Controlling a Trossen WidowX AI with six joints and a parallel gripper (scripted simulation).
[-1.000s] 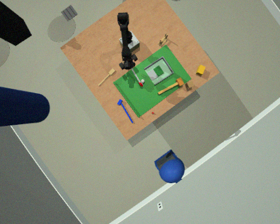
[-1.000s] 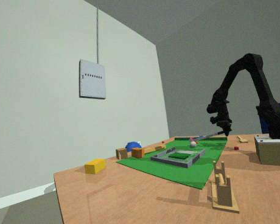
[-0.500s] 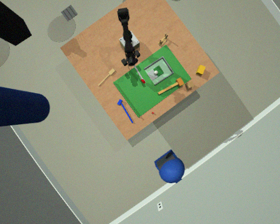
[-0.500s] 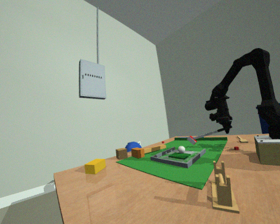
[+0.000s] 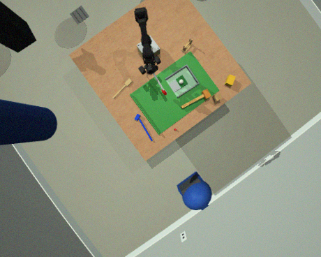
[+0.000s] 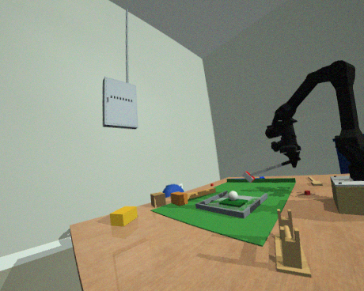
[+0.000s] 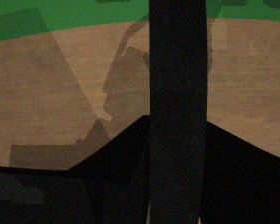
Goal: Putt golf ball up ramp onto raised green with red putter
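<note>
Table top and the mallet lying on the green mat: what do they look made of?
The table top looks like wood with a slight sheen: brown grain and faint reflections under the yellow block. The mallet also looks wooden, matte, with a tan handle and a darker orange-brown head; its finish is hard to judge at this size.

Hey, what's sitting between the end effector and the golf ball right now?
Only the red putter held by the end effector, its head over the green mat short of the frame's grey wall. The golf ball rests inside on the raised green. The top view shows this.

golf ball (image 5: pixel 181 81) on raised green (image 5: pixel 183 79), mat (image 5: pixel 153 112) underneath
</note>
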